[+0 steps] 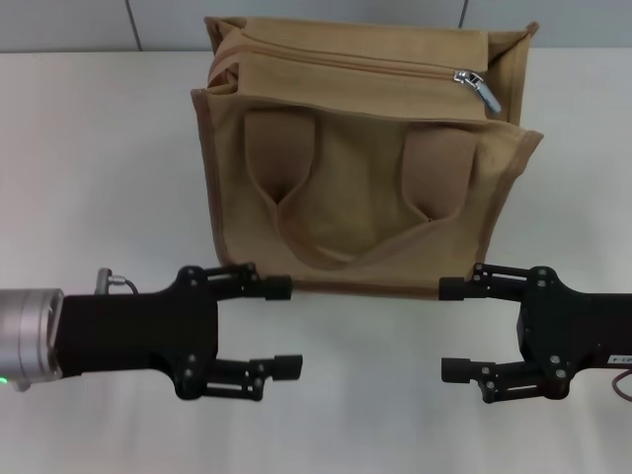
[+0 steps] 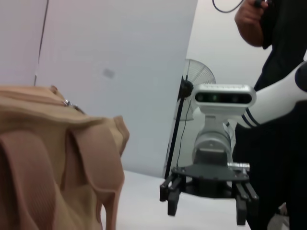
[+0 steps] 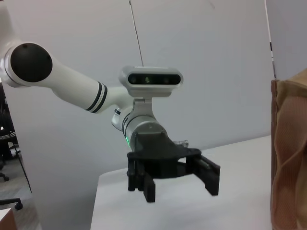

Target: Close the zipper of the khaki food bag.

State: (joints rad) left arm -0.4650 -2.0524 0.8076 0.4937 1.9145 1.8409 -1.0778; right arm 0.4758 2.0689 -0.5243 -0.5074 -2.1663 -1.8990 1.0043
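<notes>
The white table [image 1: 99, 148] takes up most of the head view, and the khaki food bag [image 1: 365, 197] stands upright on it toward the far side, front face toward the robot. It's a boxy tan canvas thing with darker brown trim down the edges, and its 2 wide brown strap handles [image 1: 281, 163] flop down over the front panel, joined in a loop near the bag's bottom edge. Along the top of the bag runs the zipper [image 1: 395, 67], a tan track going across the lid. The small silver slider [image 1: 472, 81] sits near the bag's right end with its pull tab dangling down toward the front (can't tell for sure from here how much of the track is closed).

Both arms are down low, in front of the bag and nearer the robot than it. The left gripper [image 1: 284, 326] sits just off the bag's lower left corner, pointing inward toward the right one, fingers spread wide with nothing between them. The right gripper [image 1: 452, 329] mirrors it off the bag's lower right corner, pointing back at the left one, also spread apart and holding nothing. The upper finger of each ends just beside the bag's bottom edge; whether they touch it I can't tell.
</notes>
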